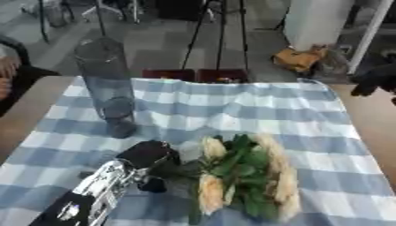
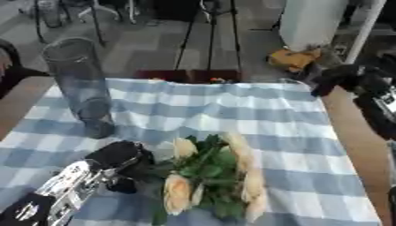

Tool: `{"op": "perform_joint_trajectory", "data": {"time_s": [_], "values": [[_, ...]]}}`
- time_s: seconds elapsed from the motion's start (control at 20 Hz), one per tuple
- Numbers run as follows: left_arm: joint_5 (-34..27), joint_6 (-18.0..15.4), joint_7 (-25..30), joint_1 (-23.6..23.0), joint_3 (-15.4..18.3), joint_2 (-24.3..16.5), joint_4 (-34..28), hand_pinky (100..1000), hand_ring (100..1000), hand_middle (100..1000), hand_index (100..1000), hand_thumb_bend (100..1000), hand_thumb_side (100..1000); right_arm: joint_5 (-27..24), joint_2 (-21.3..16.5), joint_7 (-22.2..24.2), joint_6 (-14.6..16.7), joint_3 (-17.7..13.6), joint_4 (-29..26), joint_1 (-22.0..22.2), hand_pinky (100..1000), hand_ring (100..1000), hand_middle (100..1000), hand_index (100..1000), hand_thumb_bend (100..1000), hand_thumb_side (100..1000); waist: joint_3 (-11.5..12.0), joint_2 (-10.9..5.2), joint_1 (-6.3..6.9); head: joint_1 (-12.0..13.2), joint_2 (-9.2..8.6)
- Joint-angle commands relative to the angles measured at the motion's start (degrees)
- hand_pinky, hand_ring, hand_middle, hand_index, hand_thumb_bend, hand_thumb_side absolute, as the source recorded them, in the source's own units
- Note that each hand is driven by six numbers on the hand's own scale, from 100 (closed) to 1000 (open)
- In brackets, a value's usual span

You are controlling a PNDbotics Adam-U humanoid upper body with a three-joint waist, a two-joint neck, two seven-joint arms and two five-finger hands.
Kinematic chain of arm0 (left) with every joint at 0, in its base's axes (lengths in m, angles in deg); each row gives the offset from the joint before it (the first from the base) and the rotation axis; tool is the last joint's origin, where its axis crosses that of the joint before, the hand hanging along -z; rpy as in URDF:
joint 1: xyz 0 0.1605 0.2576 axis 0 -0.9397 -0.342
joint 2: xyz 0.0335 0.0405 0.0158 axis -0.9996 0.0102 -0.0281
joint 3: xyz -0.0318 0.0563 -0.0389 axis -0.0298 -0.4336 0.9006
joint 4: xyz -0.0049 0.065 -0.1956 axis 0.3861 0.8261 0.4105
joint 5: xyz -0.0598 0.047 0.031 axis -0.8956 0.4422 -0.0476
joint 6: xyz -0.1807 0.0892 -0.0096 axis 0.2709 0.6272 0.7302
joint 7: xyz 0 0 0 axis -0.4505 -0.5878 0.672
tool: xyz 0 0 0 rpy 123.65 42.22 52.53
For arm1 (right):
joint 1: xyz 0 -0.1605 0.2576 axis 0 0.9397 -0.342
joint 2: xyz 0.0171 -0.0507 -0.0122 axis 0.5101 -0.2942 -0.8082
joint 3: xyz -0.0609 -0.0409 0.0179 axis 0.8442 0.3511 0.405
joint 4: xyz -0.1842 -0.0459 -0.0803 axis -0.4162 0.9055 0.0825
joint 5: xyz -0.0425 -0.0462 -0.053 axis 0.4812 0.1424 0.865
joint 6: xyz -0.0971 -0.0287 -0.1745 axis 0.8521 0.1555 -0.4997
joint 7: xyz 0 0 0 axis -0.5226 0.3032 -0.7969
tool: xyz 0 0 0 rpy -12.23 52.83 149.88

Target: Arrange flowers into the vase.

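The left hand (image 1: 151,158) reaches the flowers (image 1: 244,176); whether its fingers are clamped I cannot tell. Next it must lift the bunch to the far-left vase (image 1: 108,84).

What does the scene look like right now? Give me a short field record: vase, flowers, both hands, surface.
vase: tall clear glass vase, upright, far left of the cloth, no flowers in it
flowers: bunch of pale roses with green leaves, lying on the cloth, near centre
left hand: left hand at the stem end of the bunch, fingers hidden by its dark back
right hand: right hand raised at the right edge, away from the flowers, fingers open, holding nothing
surface: blue and white checked cloth over a wooden table
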Motion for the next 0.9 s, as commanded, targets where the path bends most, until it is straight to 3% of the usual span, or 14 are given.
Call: {"op": "perform_joint_trajectory", "data": {"time_s": [0.05, 0.3, 0.65, 0.9], "values": [[0.33, 0.05, -0.78, -0.81, -0.14, -0.54, 4.90, 100, 100, 100, 226, 100, 244, 0.02, -1.65, 1.57, 2.03, -0.50, -0.44, -0.55, 784, 592, 503, 780, 100, 1000, -0.13, -0.11, -0.25, 0.19, -0.76], [-1.21, -0.26, -2.14, -0.84, 0.25, -0.69, 5.02, 100, 100, 100, 187, 100, 248, 0.27, -1.73, 1.25, 1.89, -0.62, -0.41, -0.33, 784, 591, 502, 781, 100, 1000, -0.09, -0.22, -0.22, 0.14, -0.64], [-2.51, 0.72, -2.37, -0.89, 0.38, -1.38, 3.21, 100, 100, 100, 138, 100, 341, 0.14, -1.73, 0.92, 1.68, -0.69, -0.45, -0.13, 784, 590, 501, 781, 100, 1000, 0.03, -0.51, -0.19, 0.06, -0.63], [-7.64, 2.06, -1.11, -1.05, 0.65, -2.94, -2.03, 100, 100, 100, 125, 100, 356, 0.17, -1.89, 0.40, 1.49, -0.82, -0.43, 0.14, 783, 589, 500, 779, 100, 1000, 0.31, -0.88, 0.00, -0.10, -0.23]]}}
